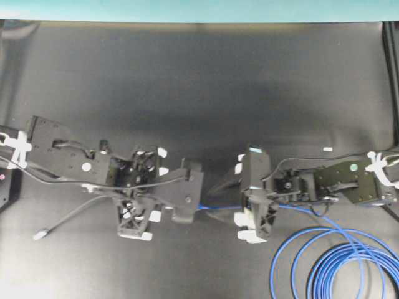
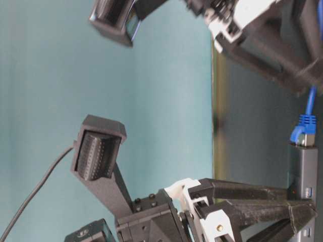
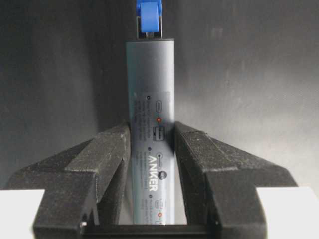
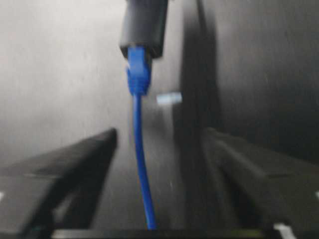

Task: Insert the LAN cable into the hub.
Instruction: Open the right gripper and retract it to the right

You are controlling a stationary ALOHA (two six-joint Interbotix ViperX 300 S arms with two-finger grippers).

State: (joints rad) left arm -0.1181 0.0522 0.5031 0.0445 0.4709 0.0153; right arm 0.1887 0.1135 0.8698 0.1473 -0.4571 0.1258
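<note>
The grey hub [image 3: 149, 74] stands clamped between the black fingers of my left gripper [image 3: 152, 130], which is shut on it. The blue boot of the LAN cable's plug [image 3: 149, 19] sits in the hub's far end. In the right wrist view the plug [image 4: 138, 72] is in the hub's end [image 4: 144, 25], and the LAN cable [image 4: 139, 164] runs back between the jaws of my right gripper [image 4: 159, 133]. Those jaws stand wide open and clear of the cable. From overhead, my left gripper [image 1: 192, 199] and right gripper [image 1: 238, 194] face each other with the cable [image 1: 218, 207] between them.
The rest of the blue cable lies in loops [image 1: 340, 268] at the front right of the black mat. The hub's thin grey cord ends in a silver plug [image 1: 40, 235] at the front left. A small white scrap [image 1: 326, 149] lies behind the right arm.
</note>
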